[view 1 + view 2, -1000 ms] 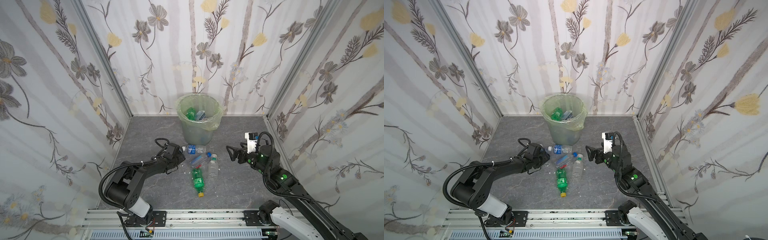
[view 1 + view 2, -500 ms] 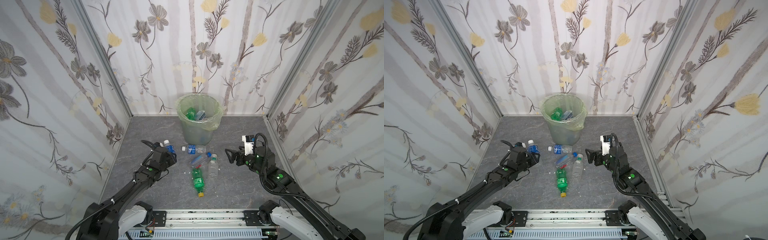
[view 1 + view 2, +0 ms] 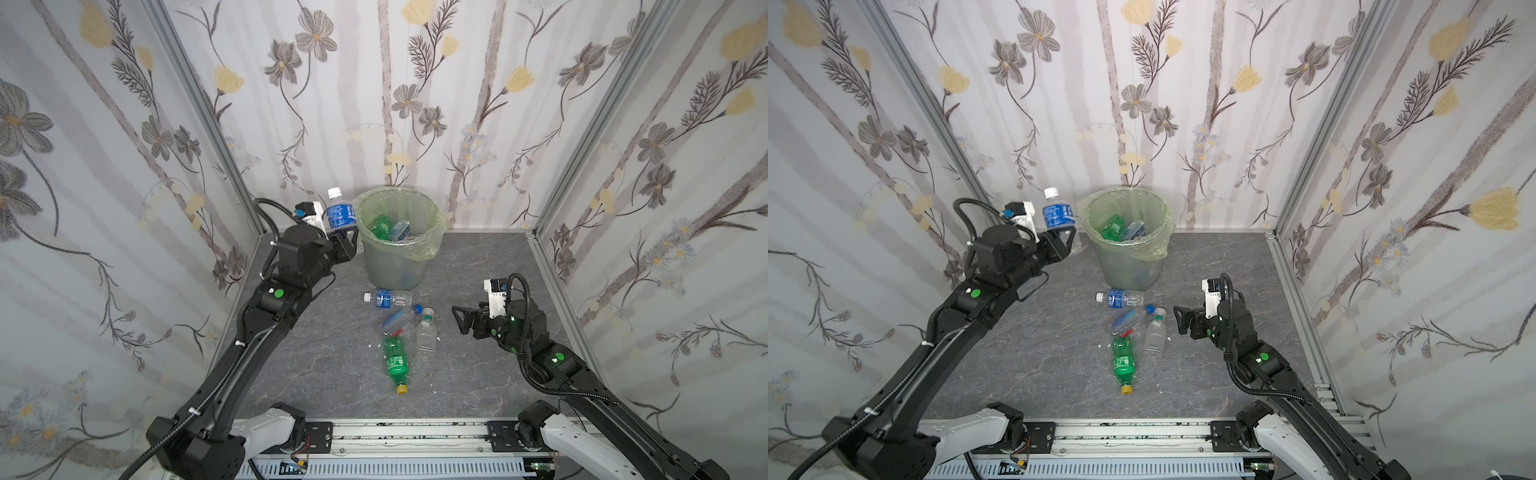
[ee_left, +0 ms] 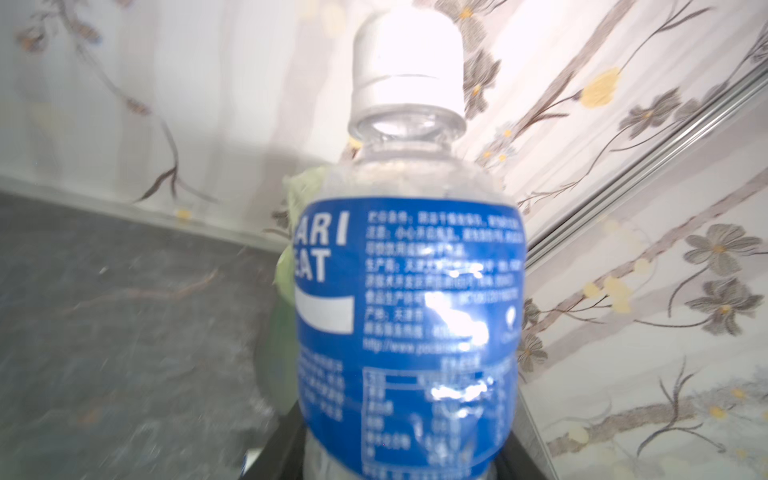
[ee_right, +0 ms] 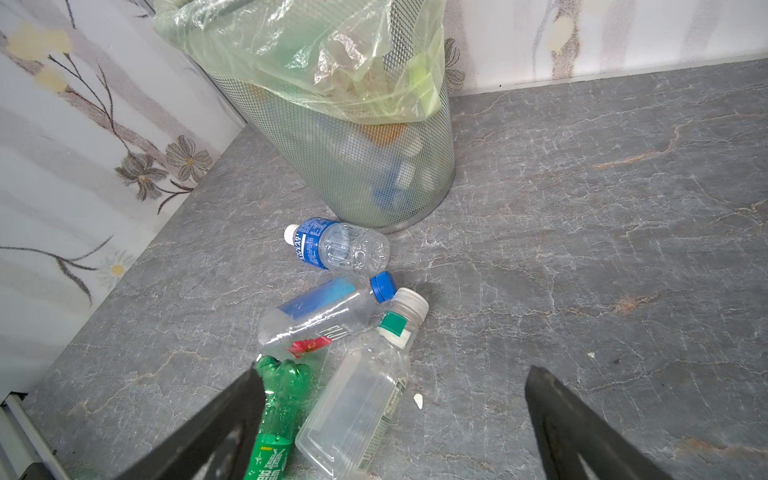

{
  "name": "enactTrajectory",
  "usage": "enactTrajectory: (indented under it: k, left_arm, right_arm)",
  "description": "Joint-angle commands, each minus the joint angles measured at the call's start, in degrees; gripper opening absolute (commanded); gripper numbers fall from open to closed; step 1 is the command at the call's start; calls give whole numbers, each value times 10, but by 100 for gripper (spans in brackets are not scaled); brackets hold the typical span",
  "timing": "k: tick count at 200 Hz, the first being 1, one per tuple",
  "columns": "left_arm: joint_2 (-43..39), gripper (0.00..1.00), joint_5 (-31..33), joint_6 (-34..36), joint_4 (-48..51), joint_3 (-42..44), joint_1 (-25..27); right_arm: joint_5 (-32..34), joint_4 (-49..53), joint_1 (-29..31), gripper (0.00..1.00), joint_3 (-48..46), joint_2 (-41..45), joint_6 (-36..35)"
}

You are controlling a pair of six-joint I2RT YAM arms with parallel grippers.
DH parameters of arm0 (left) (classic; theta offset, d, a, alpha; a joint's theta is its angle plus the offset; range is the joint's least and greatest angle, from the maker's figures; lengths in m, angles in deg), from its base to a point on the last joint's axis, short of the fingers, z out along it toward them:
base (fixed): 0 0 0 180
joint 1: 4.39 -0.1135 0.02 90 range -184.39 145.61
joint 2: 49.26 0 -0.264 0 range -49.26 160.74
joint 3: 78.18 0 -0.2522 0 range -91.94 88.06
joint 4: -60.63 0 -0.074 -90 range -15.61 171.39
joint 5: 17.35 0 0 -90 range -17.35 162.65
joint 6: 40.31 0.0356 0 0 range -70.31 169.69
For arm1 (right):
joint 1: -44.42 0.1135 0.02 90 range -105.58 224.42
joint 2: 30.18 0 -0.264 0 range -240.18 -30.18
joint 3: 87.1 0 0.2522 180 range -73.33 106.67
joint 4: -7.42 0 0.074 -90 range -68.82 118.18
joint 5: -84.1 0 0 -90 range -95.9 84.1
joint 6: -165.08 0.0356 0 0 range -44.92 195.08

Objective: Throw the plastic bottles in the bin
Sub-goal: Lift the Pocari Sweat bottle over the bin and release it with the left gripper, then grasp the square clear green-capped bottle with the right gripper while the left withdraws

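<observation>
While the left arm stretches up toward the far left in both top views, its left gripper (image 3: 347,244) is clamped on the base of an upright clear plastic bottle with a blue label and white cap (image 3: 340,214). The bottle is raised just left of the rim of the round wire-mesh bin lined with a thin pale green plastic bag (image 3: 432,245), not over its opening. Green and blue-labelled bottles lie inside the bin.

The right arm lies low on the right with its elbow bent. Its right gripper (image 3: 459,321) points left, near four bottles lying on the grey stone-patterned floor (image 3: 478,266):
- a blue-labelled clear bottle (image 3: 386,298) nearest the bin
- a clear blue-capped bottle (image 3: 399,318)
- a clear white-capped bottle with a green neck band (image 3: 426,336)
- a green yellow-capped bottle (image 3: 397,361)

In the left wrist view the held bottle (image 4: 409,311) fills the blurred middle, cap up. Black fingers (image 4: 282,453) hug its lower end on both sides, and a sliver of green bag shows behind it.

Only the right wrist view shows the bin's metal mesh (image 5: 353,166) under the bag. There the right fingers (image 5: 573,432) are spread wide and hold nothing. The clear white-capped bottle (image 5: 361,399) lies on the floor between and beyond them.
</observation>
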Motion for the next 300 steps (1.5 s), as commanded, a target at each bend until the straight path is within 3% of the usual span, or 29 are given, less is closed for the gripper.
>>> enactTrajectory:
  k: [1, 22, 41, 81, 191, 242, 300]
  left_arm:
    - [128, 72, -71, 4, 0, -145, -1]
    - [255, 83, -78, 6, 91, -306, 2]
    - [259, 92, -48, 13, 102, -306, 7]
    - [173, 100, 4, 39, 104, -196, 1]
    - [-131, 100, 65, 53, 111, 258, 1]
    - [-225, 100, 62, -1, 113, 377, 0]
    - [-285, 100, 52, -39, 115, 437, 0]
  right_arm:
    - [-11, -9, 2, 97, -1, -9, 23]
    - [-13, 0, 13, 96, -7, -14, 44]
    - [-9, 7, 30, 96, -12, -15, 62]
    - [-3, 5, 75, 96, -18, -40, 96]
    - [-48, -99, 118, 93, -8, -261, 154]
    - [-14, -76, 137, 90, 71, -371, 138]
    - [40, -46, 143, 84, 102, -461, 135]
